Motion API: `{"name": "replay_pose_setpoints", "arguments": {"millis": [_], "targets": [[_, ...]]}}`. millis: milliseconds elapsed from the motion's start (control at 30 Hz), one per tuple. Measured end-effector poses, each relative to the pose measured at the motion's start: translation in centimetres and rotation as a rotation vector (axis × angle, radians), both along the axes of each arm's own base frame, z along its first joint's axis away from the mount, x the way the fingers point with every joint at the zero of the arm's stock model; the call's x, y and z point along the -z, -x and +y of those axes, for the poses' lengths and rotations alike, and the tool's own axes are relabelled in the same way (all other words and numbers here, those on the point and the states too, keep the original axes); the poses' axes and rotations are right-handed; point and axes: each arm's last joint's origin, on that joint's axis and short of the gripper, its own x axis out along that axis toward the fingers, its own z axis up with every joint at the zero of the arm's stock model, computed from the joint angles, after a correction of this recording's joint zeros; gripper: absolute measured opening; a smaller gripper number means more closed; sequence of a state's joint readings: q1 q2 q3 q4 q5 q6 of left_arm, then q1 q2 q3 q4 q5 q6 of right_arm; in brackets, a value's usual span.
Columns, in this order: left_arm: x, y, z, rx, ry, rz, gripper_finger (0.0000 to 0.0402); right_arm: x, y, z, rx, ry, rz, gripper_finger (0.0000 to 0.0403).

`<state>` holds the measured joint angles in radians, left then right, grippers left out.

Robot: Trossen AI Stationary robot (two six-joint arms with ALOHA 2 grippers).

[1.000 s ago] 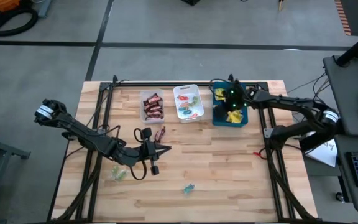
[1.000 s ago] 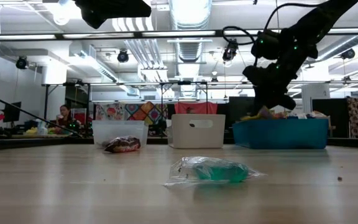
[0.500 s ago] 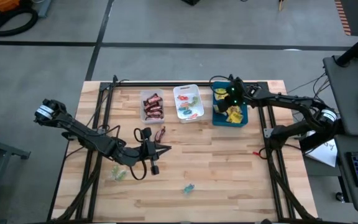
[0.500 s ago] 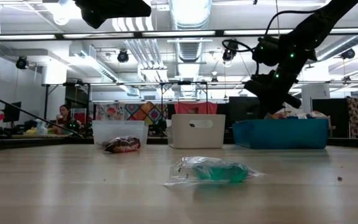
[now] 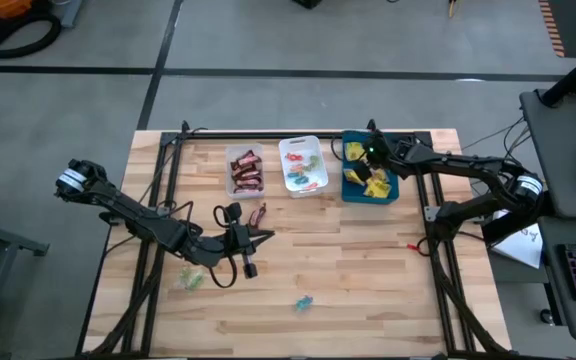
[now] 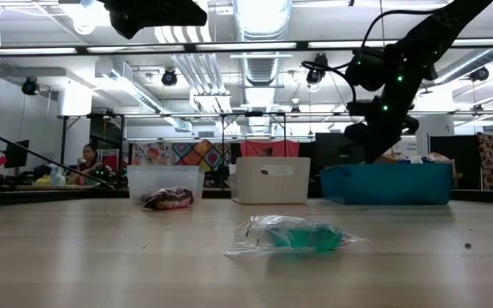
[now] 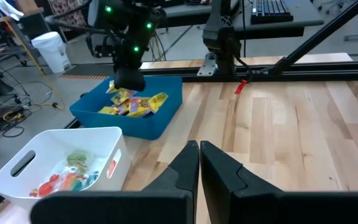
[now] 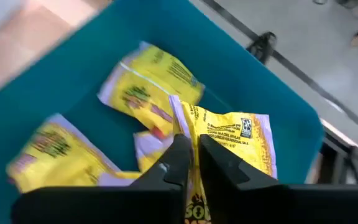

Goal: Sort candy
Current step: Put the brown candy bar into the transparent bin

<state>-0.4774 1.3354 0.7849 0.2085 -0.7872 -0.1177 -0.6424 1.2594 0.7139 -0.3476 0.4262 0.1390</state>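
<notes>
- Nearest you, at the table's six o'clock edge, one teal sweet in a clear wrapper (image 5: 302,302) lies alone on the pale wooden slatted table (image 5: 368,280); a greenish one (image 5: 189,278) sits toward eight o'clock.
- Your left gripper (image 5: 250,252) waits well above the table's middle-left, its two dark fingers pressed together with nothing between them.
- Just past it, toward twelve o'clock, a single dark red-brown mini bar (image 5: 259,213) lies on the wood.
- Along the far edge you have three trays side by side: a clear rectangular plastic tray (image 5: 231,153) of red-brown bars (image 5: 246,174), a white rectangular plastic tray (image 5: 299,141) of small green and red pieces (image 5: 305,172), and a blue rectangular plastic tray (image 5: 346,188) of yellow square packets (image 5: 373,183).
- Your right gripper (image 8: 188,163) hangs over the blue tray at about one o'clock, fingers nearly together, just above the yellow packets; one packet is pinched between them.
</notes>
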Motion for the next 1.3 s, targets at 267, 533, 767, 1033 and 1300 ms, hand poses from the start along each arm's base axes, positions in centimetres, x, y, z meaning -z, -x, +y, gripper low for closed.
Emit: {"name": "replay_pose_setpoints", "arguments": {"millis": [267, 533, 767, 1033, 1300], "targets": [[0.0, 0.0, 0.1, -0.016, -0.006, -0.002, 0.0, 0.4, -0.1, 1.1, -0.024, -0.061, 0.035, 0.0093], [0.0, 0.0, 0.1, -0.016, -0.005, -0.003, 0.0, 0.5, 0.5, 1.4, -0.005, -0.12, 0.052, 0.0109], [0.0, 0.0, 0.1, -0.019, -0.005, -0.003, 0.0, 1.2, 0.4, 1.5, -0.037, -0.296, -0.017, 0.011], [0.0, 0.0, 0.1, -0.021, 0.005, -0.006, 0.0, 0.0, -0.7, 0.2, 0.011, -0.206, 0.011, 0.011], [0.1, 0.0, 0.1, -0.022, 0.007, -0.005, 0.0, -0.4, -2.8, -0.6, -0.043, -0.241, -0.007, 0.0109]]}}
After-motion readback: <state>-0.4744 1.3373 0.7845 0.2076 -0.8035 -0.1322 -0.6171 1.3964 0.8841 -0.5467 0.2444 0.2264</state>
